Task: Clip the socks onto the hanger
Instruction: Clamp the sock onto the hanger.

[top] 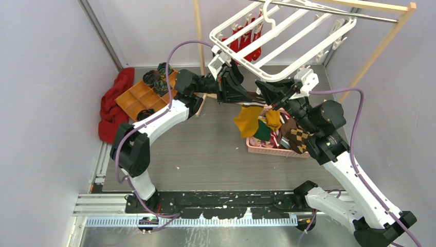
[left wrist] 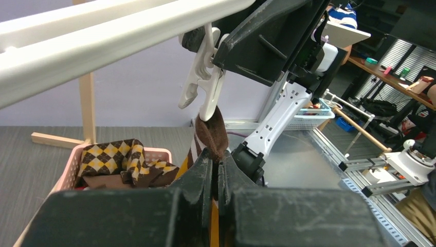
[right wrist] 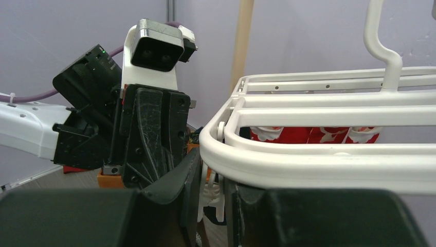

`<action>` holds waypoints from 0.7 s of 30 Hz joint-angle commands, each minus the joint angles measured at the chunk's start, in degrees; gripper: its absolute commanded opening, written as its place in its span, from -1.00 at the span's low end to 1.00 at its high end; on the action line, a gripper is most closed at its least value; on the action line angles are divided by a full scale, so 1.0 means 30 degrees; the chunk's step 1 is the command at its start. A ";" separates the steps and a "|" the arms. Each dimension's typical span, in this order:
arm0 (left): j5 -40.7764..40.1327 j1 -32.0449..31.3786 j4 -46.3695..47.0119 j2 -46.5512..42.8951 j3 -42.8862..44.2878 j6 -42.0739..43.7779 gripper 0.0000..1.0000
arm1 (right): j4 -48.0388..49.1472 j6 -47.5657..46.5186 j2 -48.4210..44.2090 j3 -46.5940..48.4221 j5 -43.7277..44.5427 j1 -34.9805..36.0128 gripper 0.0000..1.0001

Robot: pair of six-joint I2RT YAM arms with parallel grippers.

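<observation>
White hanger (top: pixel 288 31), white clip (left wrist: pixel 203 77); the clipped sock (left wrist: pixel 212 135) is brown at the cuff and mustard-yellow below. Brown argyle socks (left wrist: pixel 110 157) with cream and yellow diamonds lie in a pink basket (left wrist: pixel 69 164) on a grey wood-grain counter (top: pixel 205 149). Elsewhere are red flowered socks (right wrist: pixel 308 135) patterned in white, a red cloth (top: pixel 114 103) and an orange tray (top: pixel 134 100). The left end effector (left wrist: pixel 216 159) and right end effector (right wrist: pixel 213 175) are both black.

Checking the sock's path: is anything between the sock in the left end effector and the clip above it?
Nothing visible does. The sock meets the lower tips of the white clip, with the left end effector pinching it just below. The right end effector grips that clip's top.
</observation>
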 commanded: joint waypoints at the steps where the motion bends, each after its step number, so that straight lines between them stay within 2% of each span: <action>1: 0.0598 0.0157 0.1557 -0.0063 0.0841 -0.0846 -0.99 | 0.0106 -0.0046 -0.0393 0.0545 -0.0399 0.0084 -0.76; 21: 0.0993 0.0133 0.4708 0.0406 0.1406 -0.3830 -1.00 | 0.0011 -0.0300 -0.0349 0.0480 -0.0360 0.0068 -0.77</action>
